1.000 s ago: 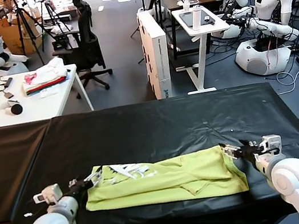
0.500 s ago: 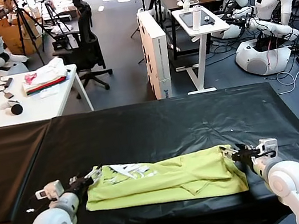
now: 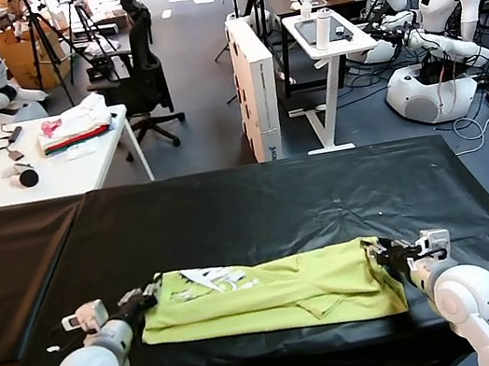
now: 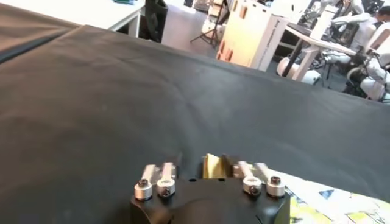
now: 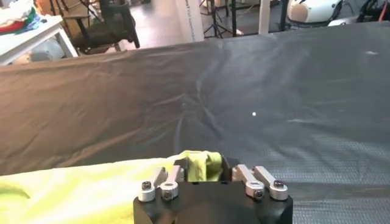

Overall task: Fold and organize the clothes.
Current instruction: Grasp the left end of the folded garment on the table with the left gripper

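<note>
On the black table (image 3: 258, 204), both tools — left (image 3: 148, 294), right (image 3: 382, 253) — pinch the lime-yellow T-shirt's (image 3: 283, 292) ends.

Left gripper (image 3: 147, 293): a second ago it sat open at the left end of the T-shirt (image 3: 274, 293), lower left of the head frame. Its jaws are now closed on the shirt's left edge; the left wrist view shows a bit of yellow cloth pinched between them. The arm has shifted slightly lower in the frame.

Right gripper (image 3: 380, 254): previously open at the shirt's right end, lower right of the frame. It has moved a little left and now clamps the right corner; the right wrist view shows bunched yellow fabric in the jaws. The corner is still on the table.
</note>
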